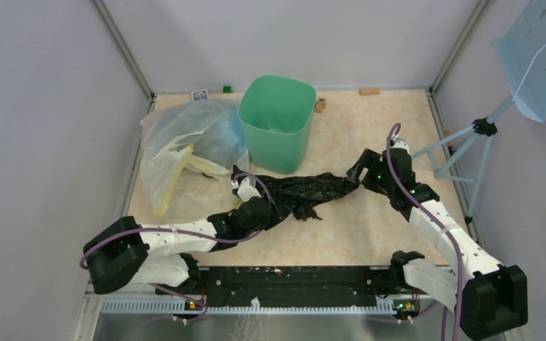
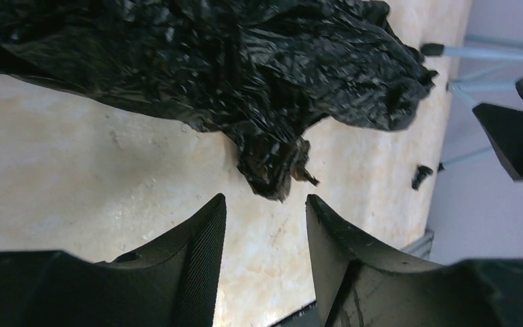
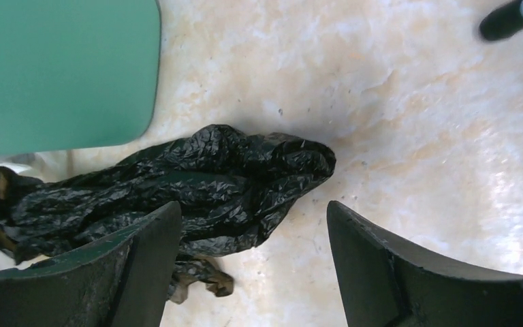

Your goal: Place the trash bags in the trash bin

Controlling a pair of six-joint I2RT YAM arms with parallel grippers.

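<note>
Black trash bag [image 1: 306,190] on the table [image 1: 370,227], both grippers open.
From the top, the bag lies stretched out in front of the trash bin [image 1: 276,145] (not inside it), between the two arms. Left wrist view: the left gripper [image 2: 265,204] is partly open, with nothing between its jaws and the bag just ahead. Right wrist view: the right gripper [image 3: 253,211] is wide open over the bag's end, holding nothing.
</note>
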